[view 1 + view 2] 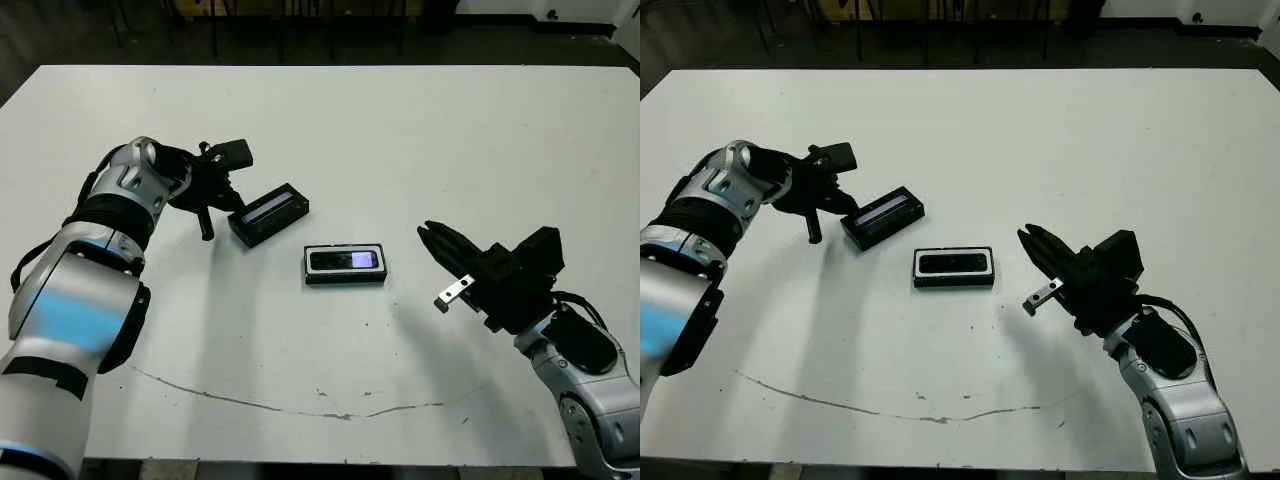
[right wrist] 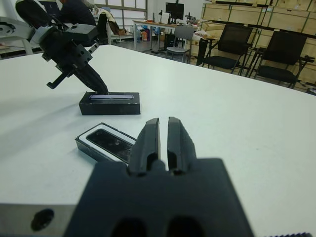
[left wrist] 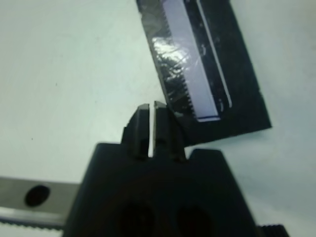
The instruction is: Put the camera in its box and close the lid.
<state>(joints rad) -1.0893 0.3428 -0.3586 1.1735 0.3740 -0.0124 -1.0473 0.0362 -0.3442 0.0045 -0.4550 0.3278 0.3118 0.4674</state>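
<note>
- The broad white table (image 1: pixel 420 130) is the largest thing here. Its far half and its right side lie bare, so there is plenty of open room; the three task things sit clustered in the middle, well back from every edge. A thin dark scratch line (image 1: pixel 300 408) runs near the front edge.
- The left gripper (image 1: pixel 207 232), black and two-fingered on a silver arm, reaches in from the left. Its fingers are pressed nearly together with only a sliver between them, holding nothing, and the tips sit at the lid's left end. That placement looks suited to pushing or nudging the lid, not lifting it.
- The right gripper (image 1: pixel 428 238), also black, hangs to the right of the box, apart from it. Its fingers are narrow and empty, and it points toward the box, leaving clear table between.
- The lid (image 1: pixel 268 213), a flat black rectangular slab with a pale grey strip on top, lies angled just up-left of the box, not on it.
- The box (image 1: pixel 346 263), a shallow black-walled tray with white lining, sits open and level at the centre.
- The camera (image 1: pixel 344 260), a slim black bar with a pale glossy patch, already lies inside the box, so the step left is judged to be closing.
</note>
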